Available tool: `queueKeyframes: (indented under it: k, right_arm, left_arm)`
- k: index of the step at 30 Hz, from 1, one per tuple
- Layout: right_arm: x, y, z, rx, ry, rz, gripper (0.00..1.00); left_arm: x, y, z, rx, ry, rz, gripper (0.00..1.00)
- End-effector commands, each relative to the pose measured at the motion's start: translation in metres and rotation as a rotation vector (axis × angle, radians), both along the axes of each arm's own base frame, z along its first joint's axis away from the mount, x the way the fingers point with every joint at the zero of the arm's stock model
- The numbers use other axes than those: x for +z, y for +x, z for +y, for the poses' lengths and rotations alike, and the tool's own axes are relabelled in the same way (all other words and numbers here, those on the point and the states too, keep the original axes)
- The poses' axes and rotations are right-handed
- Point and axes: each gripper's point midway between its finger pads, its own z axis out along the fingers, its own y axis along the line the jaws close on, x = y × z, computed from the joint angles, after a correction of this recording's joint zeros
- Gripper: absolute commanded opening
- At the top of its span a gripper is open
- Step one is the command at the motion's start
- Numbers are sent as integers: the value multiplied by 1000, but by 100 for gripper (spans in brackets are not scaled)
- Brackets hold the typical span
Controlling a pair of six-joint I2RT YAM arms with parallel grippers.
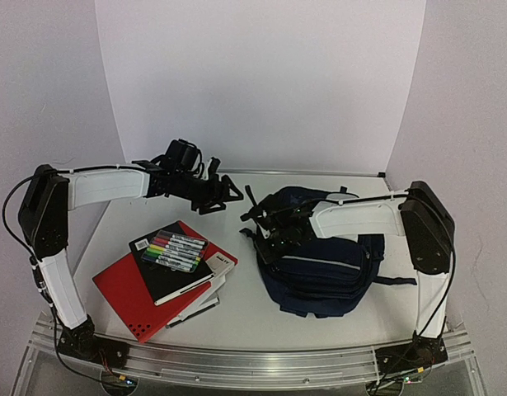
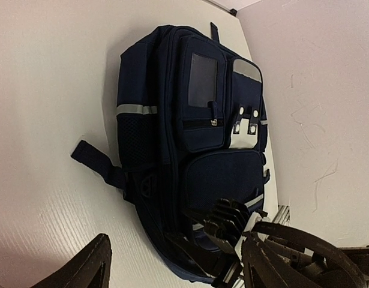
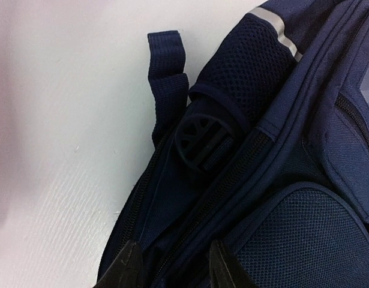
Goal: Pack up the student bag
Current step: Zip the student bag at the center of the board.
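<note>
The student bag (image 1: 323, 264) is a dark navy backpack lying on the right half of the table, front side up. The left wrist view shows its grey stripes, white buckles and square front patch (image 2: 196, 120). My right gripper (image 1: 265, 235) is down on the bag's left end. In the right wrist view its two fingertips (image 3: 175, 267) pinch a fold of navy fabric (image 3: 280, 150) beside a zip. My left gripper (image 1: 224, 194) hovers open above the back of the table, left of the bag, holding nothing (image 2: 178, 270).
A red folder (image 1: 133, 301) lies front left with a black notebook (image 1: 175, 276) on it and a pack of coloured markers (image 1: 177, 250) on top. A loose strap (image 3: 166, 72) trails from the bag's side. White walls close off the back and sides.
</note>
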Motion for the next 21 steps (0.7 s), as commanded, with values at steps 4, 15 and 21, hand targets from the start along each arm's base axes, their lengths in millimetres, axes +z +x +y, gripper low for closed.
queueKeyframes:
  k: [4,15,21]
  right_arm:
    - [-14,-18,-12,21,-90,79,27]
    - [-6,-26,-20,-9,-71,99,5]
    - [-2,-33,-7,21,17,123,0]
  left_arm:
    - [5,16,-16,-28,-25,-27,73]
    - [-23,31,-13,62,6,25,66]
    - [-41,34,-32,22,-35,81,63]
